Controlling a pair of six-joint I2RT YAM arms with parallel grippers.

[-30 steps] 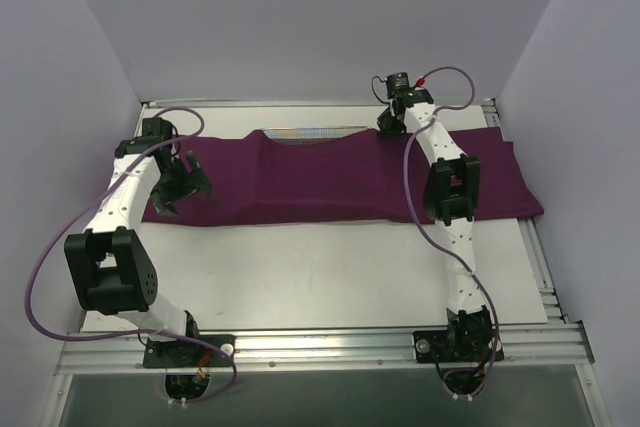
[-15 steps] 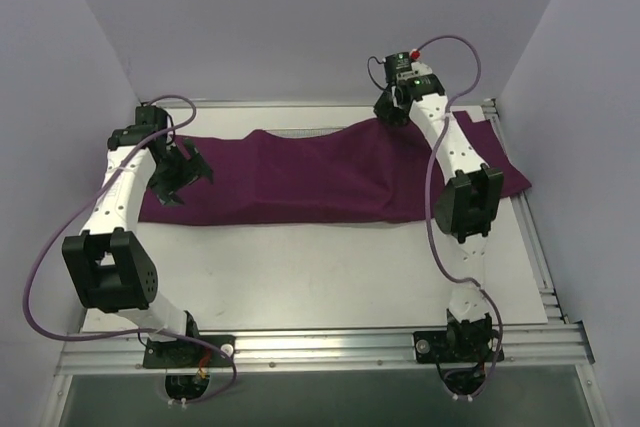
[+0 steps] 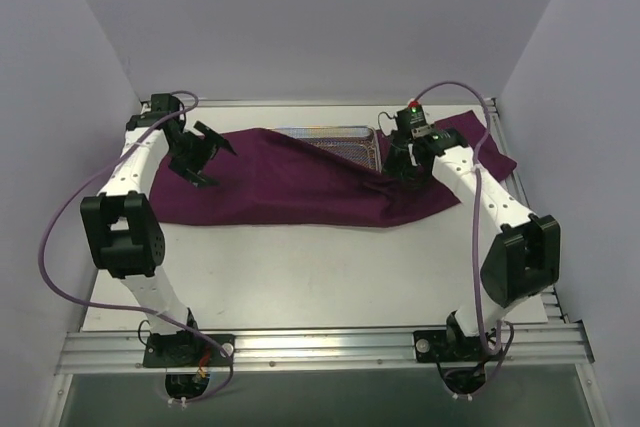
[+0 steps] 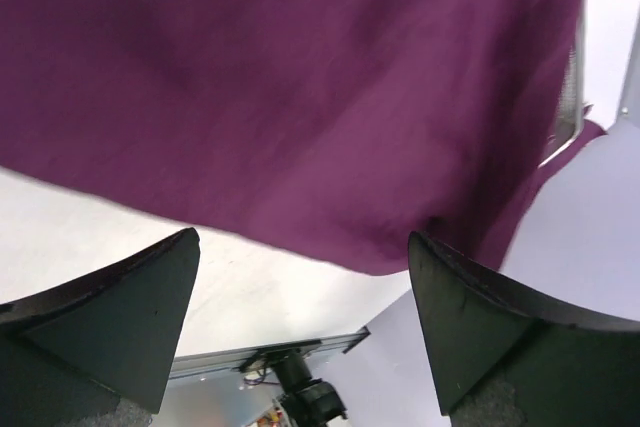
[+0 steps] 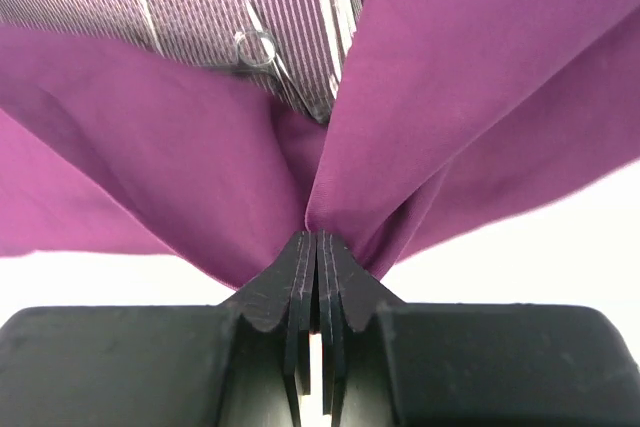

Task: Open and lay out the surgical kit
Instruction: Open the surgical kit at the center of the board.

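Across the far half of the white surface (image 3: 320,267) the dark purple cloth wrap (image 3: 280,187) lies spread left to right, bunched at its right end. At its far edge the silver wire-mesh tray (image 3: 335,135) shows partly uncovered, a thin ring-handled metal instrument (image 5: 256,47) lying in it. The right pincer (image 5: 316,247) is clamped on a fold of the wrap beside the tray; the left pincer (image 3: 213,157) hangs wide open over the wrap's left part, holding nothing

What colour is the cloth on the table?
The cloth is dark purple, clearest in the right wrist view.
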